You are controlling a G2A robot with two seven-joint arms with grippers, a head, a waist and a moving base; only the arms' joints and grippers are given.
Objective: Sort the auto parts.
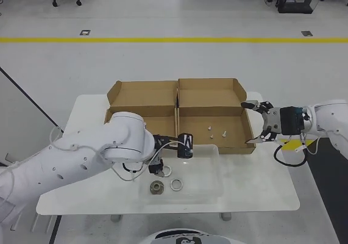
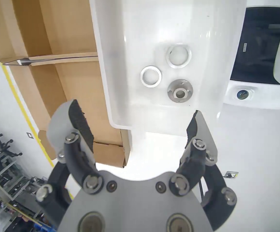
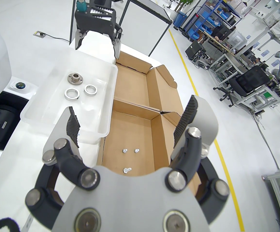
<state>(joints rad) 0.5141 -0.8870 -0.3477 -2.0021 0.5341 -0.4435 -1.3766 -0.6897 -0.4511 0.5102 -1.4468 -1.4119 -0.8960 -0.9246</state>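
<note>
1. Sorting is looking partly done: three small bolts (image 3: 125, 150) are lying in one compartment of the cardboard box (image 3: 130, 78) (the one nearer the right arm).
2. A flanged hub (image 2: 180, 93) and two rings (image 2: 151, 76) are waiting in the clear tray (image 2: 101, 49) on the bench (image 1: 253, 183).
3. The left end effector (image 2: 135, 108) is hovering released at the tray's end near the hub; the right end effector (image 3: 131, 103) is also spread, gripping nothing.

Tray (image 1: 205, 178) open from above, box (image 1: 210, 97) walls just beside
</note>
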